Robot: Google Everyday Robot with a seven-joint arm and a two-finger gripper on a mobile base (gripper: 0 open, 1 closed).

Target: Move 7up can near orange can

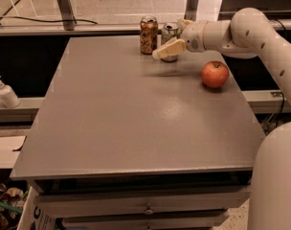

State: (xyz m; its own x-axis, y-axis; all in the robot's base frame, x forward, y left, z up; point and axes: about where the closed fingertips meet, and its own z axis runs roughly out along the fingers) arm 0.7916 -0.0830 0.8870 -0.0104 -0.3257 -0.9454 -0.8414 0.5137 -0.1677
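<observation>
The 7up can, white and silver with a silver top, stands upright at the table's far edge. The orange can stands just to its left, a small gap apart. My gripper reaches in from the right and straddles the 7up can. The near finger crosses in front of the can's lower body and stands slightly off it. The far finger is mostly hidden behind the can. The gripper looks open around the can.
A red-orange apple lies on the grey table to the right, below my arm. A soap dispenser stands on a ledge at the left. A railing runs behind the table's far edge.
</observation>
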